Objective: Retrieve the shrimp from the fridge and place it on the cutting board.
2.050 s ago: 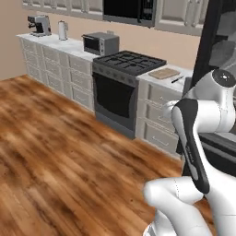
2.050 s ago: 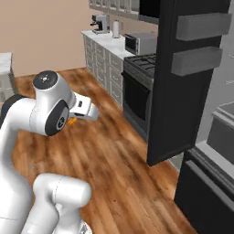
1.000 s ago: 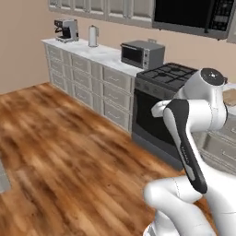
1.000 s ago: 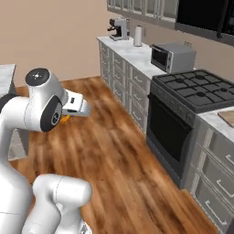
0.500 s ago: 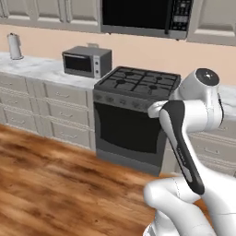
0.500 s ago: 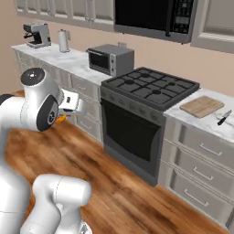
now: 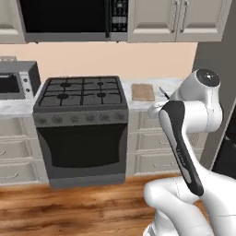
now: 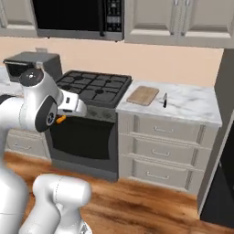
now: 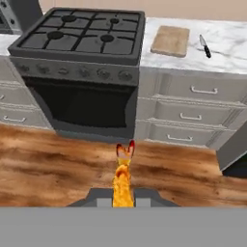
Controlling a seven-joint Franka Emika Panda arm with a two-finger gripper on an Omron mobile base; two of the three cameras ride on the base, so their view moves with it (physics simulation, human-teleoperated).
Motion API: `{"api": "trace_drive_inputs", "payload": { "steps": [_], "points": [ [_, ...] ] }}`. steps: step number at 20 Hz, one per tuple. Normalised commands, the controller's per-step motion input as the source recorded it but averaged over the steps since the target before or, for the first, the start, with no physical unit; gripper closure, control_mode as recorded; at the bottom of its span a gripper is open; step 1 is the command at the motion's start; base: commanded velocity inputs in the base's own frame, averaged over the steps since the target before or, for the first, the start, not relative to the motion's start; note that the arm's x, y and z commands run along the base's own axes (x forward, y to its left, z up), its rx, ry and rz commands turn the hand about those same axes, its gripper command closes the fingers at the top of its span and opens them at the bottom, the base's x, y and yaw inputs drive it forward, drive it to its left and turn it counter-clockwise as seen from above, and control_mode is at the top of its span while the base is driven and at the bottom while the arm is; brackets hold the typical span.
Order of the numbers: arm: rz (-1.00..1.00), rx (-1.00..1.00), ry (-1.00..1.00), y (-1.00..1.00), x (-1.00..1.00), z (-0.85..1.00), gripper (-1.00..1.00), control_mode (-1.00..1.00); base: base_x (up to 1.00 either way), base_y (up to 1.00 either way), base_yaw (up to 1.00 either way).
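In the left base view, the white arm rises at the lower right in front of a run of pale grey cabinets. A black gas stovetop sits above a dark oven door, with a black microwave mounted above it. Just right of the stovetop, on the white marbled counter, lies the flat rectangular light-brown wooden cutting board, partly near the arm's elbow. A dark tall panel stands at the far right edge.

In the right base view, the arm bends at the left, in front of the oven. The two-finger gripper points down and away beside the elbow, with a small curved orange shrimp showing at its tip. The cutting board lies on the counter just right of the stovetop, and a small dark-handled knife lies near it to the right, apart from the board. A grey toaster oven stands on the counter left of the stovetop.

In the hand view, the gripper is closed narrowly on the orange shrimp, which sticks up between the fingertips, its reddish tail uppermost, over the wooden floor. The cutting board lies well beyond it on the counter, bare, with the knife to its right.
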Motion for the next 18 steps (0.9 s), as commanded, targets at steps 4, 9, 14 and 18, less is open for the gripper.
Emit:
{"api": "trace_drive_inputs", "payload": {
  "steps": [4,9,14,18],
  "points": [
    [0.00,0.00,0.00,0.00,0.00,0.00,1.00,1.00,0.79,0.40,-0.70],
    [0.00,0.00,0.00,0.00,0.00,0.00,1.00,1.00,0.98,0.19,-0.52],
    [0.00,0.00,0.00,0.00,0.00,0.00,1.00,1.00,1.00,0.00,-0.08],
    [0.00,0.00,0.00,0.00,0.00,0.00,1.00,1.00,1.00,0.00,0.05]
  ]
}}
